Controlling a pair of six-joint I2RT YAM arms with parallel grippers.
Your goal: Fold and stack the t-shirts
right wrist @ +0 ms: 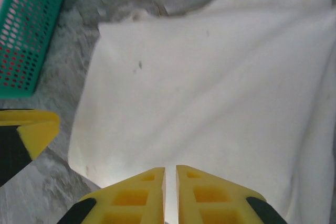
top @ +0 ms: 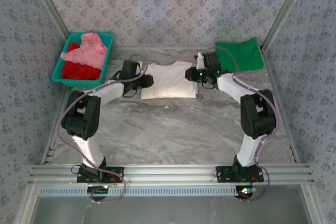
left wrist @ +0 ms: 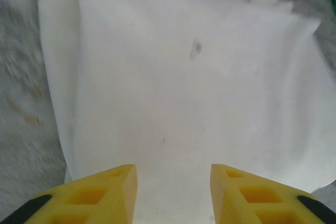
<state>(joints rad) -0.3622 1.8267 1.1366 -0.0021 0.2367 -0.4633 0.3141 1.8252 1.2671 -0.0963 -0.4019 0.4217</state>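
top cam: white shirt (top: 169, 83) flat mid-table (top: 173, 129), green shirt (top: 240, 53) folded at far right, well apart; pink shirt (top: 84, 51) and red shirt (top: 79, 71) piled in teal basket (top: 59, 69) far left

wrist cams add the close stuff: tiny dark mark (left wrist: 195, 50) on white cloth

left pincer (left wrist: 173, 182): partly open, holding nothing, over shirt's left edge

right pincer (right wrist: 170, 179): fingers nearly together, thin slit, cloth in view past tips; can't tell how close or if pinched
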